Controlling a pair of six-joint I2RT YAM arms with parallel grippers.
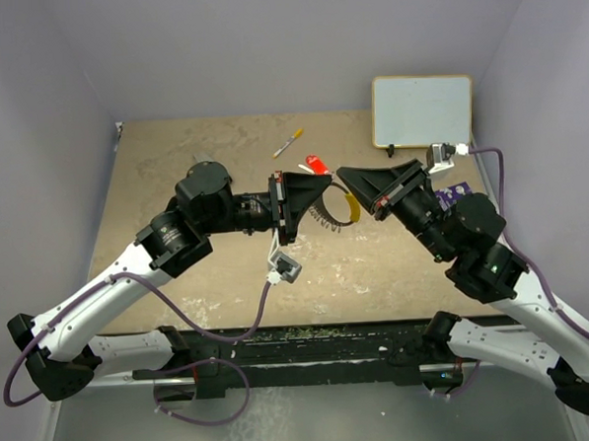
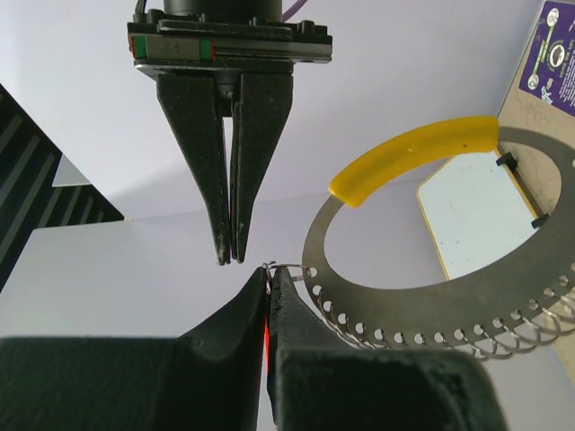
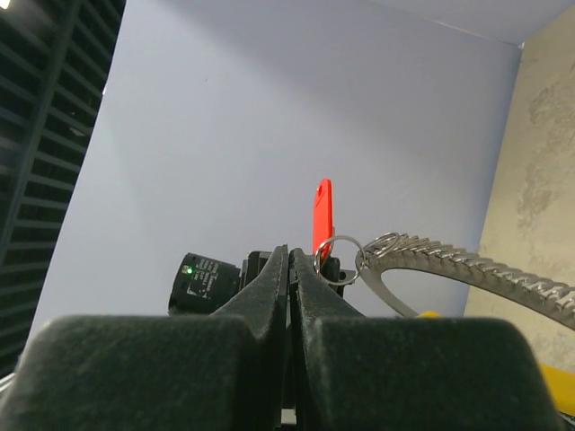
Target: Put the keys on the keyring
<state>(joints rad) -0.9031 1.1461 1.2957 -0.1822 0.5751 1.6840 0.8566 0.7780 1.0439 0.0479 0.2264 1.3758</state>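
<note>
Over the bench, the left hand is clamping the red-tagged keys beside the raised keyring while the right hand, jaws pressed together, is nosing at their wire loop; threading seems underway, next needing that loop worked onto the ring.

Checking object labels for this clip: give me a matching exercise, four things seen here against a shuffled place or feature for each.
Things:
1 marker pen
2 whiteboard
3 red key tag
4 keyring

Places or features:
A pinched in the left gripper
B far right corner of the table
C carries a yellow arc
D lying loose, left of the whiteboard

Pairs: 1-D, 2-B, 3-A, 4-C
</note>
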